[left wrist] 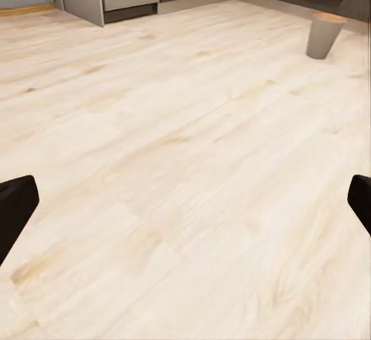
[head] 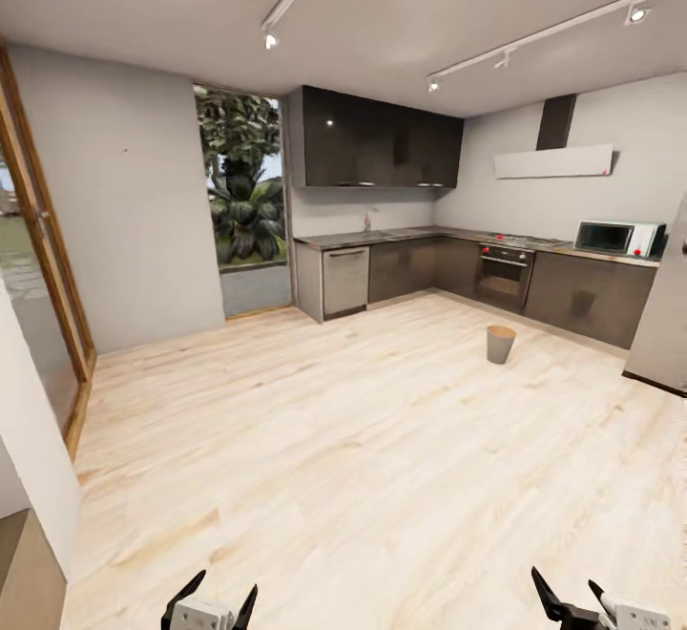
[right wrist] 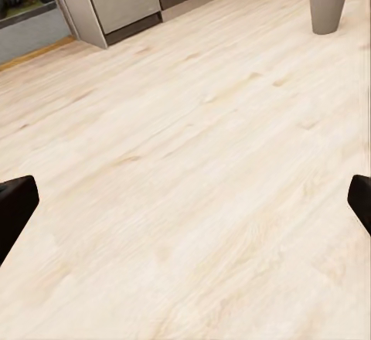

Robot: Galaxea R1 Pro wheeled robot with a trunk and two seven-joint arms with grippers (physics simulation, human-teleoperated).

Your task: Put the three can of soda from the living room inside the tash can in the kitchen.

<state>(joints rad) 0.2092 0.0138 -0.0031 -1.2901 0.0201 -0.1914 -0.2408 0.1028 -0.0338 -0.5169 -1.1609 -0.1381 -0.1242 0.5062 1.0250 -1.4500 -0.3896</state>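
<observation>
The tash can [head: 500,344], pale grey with a brown inside, stands on the pale wood floor of the kitchen, in front of the dark cabinets. It also appears far off in the left wrist view as the tash can [left wrist: 325,35] and in the right wrist view as the tash can [right wrist: 328,5]. My left gripper [head: 210,598] sits open at the lower edge of the head view, with nothing between its fingers. My right gripper [head: 569,599] is open too and holds nothing. The can of soda is out of view.
Dark grey cabinets [head: 410,267] with a built-in oven [head: 506,275] and a microwave [head: 616,237] line the far wall. A grey fridge side [head: 662,325] stands at right. A wood-framed glass door [head: 38,258] and a white wall edge [head: 29,439] are at left.
</observation>
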